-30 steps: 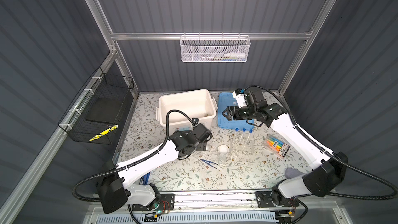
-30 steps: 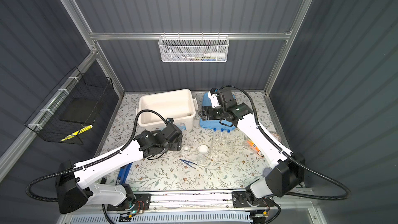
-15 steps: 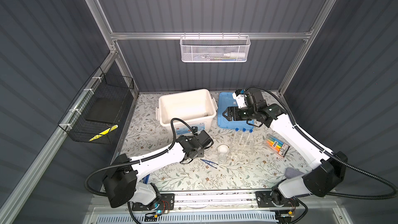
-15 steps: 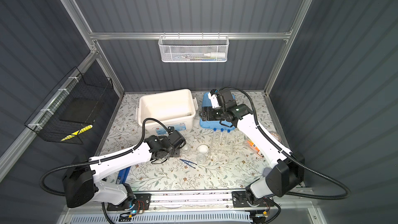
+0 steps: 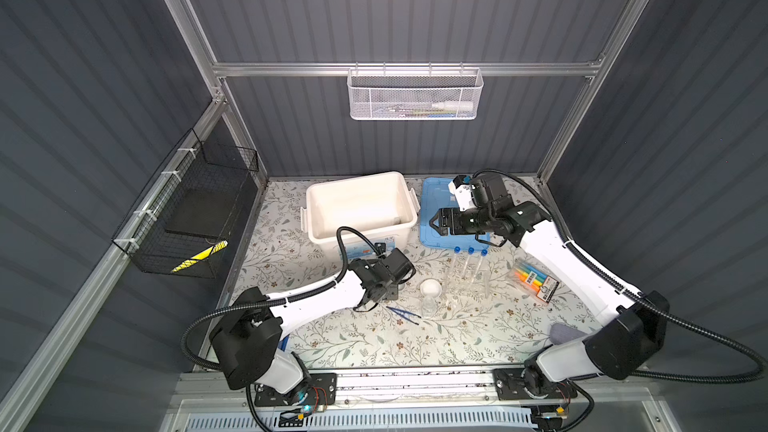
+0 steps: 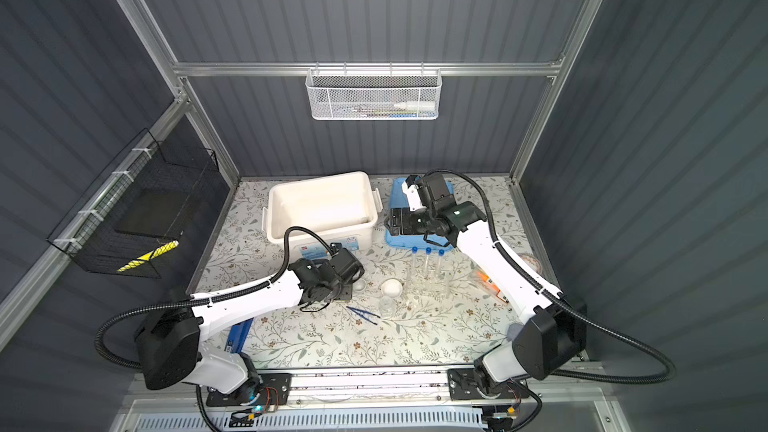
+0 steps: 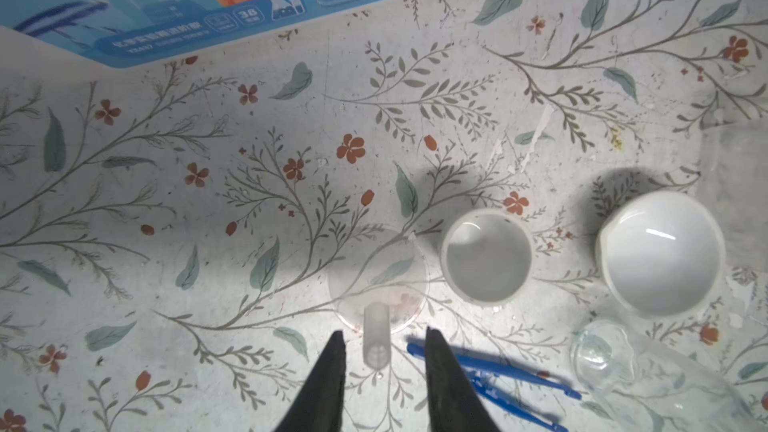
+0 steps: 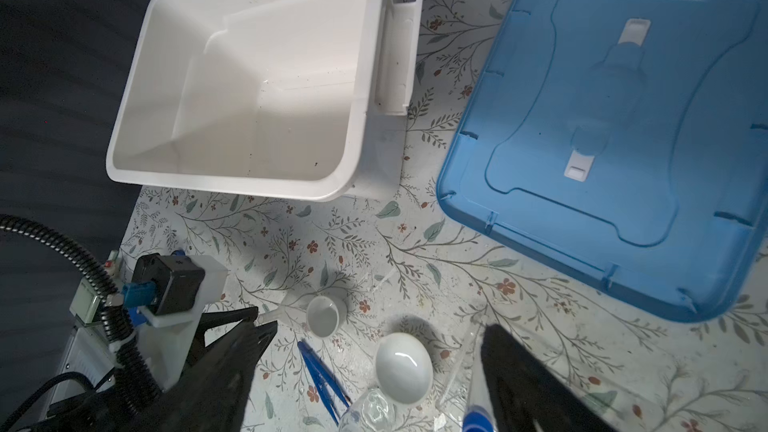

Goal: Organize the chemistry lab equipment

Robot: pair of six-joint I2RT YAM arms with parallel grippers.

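Observation:
A clear funnel (image 7: 376,280) lies on the flowered table with its whitish stem between the fingertips of my left gripper (image 7: 384,336). The jaws are narrow, with a small gap on each side of the stem. Beside the funnel stand a small white cup (image 7: 486,259) and a wider white dish (image 7: 660,251). Blue tweezers (image 7: 498,371) and a small clear flask (image 7: 602,359) lie close by. Three blue-capped test tubes (image 5: 471,261) stand in the clear rack (image 5: 465,286). My right gripper (image 5: 432,222) hangs open, high over the blue lid's edge.
An open white bin (image 5: 357,231) stands at the back, with its blue lid (image 5: 434,197) flat beside it. A pack of coloured highlighters (image 5: 536,280) lies at the right. A white mesh basket (image 5: 415,95) hangs on the back wall and a black wire basket (image 5: 195,209) on the left wall.
My left gripper has moved down from beside the bin to the funnel, and its jaws have narrowed around the stem. The right arm has hardly moved.

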